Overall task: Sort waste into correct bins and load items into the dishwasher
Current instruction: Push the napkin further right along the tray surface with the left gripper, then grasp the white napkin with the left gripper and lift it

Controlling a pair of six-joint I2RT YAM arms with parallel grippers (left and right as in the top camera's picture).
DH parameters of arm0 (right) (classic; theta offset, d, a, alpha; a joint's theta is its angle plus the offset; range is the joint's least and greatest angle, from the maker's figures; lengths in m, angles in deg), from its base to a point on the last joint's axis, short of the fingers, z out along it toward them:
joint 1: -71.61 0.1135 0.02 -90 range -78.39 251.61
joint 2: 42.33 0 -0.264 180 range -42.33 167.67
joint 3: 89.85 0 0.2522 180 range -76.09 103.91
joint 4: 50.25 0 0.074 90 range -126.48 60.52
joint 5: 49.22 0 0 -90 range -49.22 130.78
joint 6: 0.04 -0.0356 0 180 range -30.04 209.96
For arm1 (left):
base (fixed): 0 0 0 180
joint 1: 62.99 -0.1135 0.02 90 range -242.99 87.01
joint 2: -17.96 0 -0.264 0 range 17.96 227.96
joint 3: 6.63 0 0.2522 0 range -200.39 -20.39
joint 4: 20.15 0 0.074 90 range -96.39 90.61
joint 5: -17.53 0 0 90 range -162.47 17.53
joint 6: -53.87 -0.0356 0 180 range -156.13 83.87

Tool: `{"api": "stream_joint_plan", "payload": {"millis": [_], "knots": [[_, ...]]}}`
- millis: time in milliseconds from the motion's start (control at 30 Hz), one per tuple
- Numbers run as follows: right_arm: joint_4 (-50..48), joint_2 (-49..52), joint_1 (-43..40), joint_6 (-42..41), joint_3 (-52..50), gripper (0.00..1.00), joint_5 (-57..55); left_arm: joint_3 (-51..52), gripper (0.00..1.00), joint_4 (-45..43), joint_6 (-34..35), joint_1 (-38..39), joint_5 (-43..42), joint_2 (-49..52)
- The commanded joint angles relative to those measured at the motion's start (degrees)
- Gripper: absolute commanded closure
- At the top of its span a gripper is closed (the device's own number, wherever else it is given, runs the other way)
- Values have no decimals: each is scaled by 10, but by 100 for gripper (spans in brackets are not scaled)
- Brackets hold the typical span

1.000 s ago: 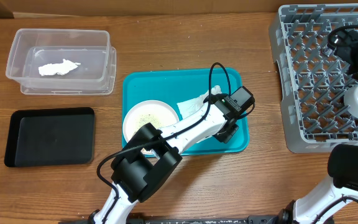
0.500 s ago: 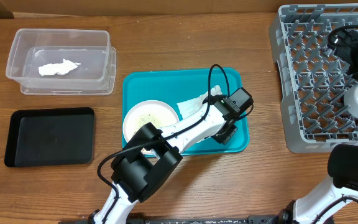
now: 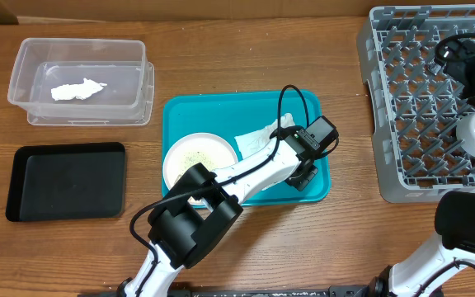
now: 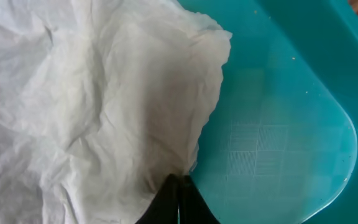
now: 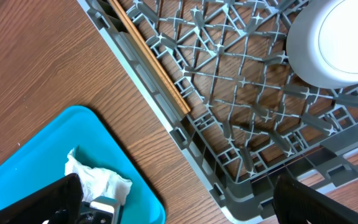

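A crumpled white napkin (image 4: 92,106) lies on the teal serving tray (image 4: 278,143). My left gripper (image 4: 180,190) is shut, its black tips pinching the napkin's right edge. From above, that napkin (image 3: 258,136) sits beside a white dish (image 3: 198,158) speckled with rice, and my left wrist covers the fingers. Another napkin (image 3: 77,89) lies in the clear tub (image 3: 23,58). My right gripper (image 5: 182,205) stands wide open with nothing in it, above the grey dish rack (image 5: 247,106). The rack holds chopsticks (image 5: 148,59) and a white dish (image 5: 337,43).
An empty black tray (image 3: 66,181) lies at the left, in front of the tub. The dish rack (image 3: 386,107) fills the right side of the table. Bare wood (image 3: 345,124) separates the teal tray from the rack.
My left gripper's jaws have closed together on the napkin's edge. Neither arm has visibly shifted in the overhead view.
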Motion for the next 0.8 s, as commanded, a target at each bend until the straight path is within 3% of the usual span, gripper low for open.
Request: {"api": "stream_joint_plan", "payload": {"millis": [0, 233, 267, 300, 767], "knots": [[-3, -17, -1, -4, -1, 0, -3, 6, 96, -4, -9, 4, -5, 14], [-3, -17, -1, -4, -1, 0, -3, 6, 94, -4, -19, 4, -4, 14], [-3, -17, -1, -4, -1, 0, -3, 6, 75, -3, -19, 4, 2, 14], [-3, -17, -1, -4, -1, 0, -3, 6, 48, -2, -19, 4, 10, 14], [-3, -17, -1, -4, -1, 0, -3, 6, 59, -7, -20, 4, 24, 22]]}}
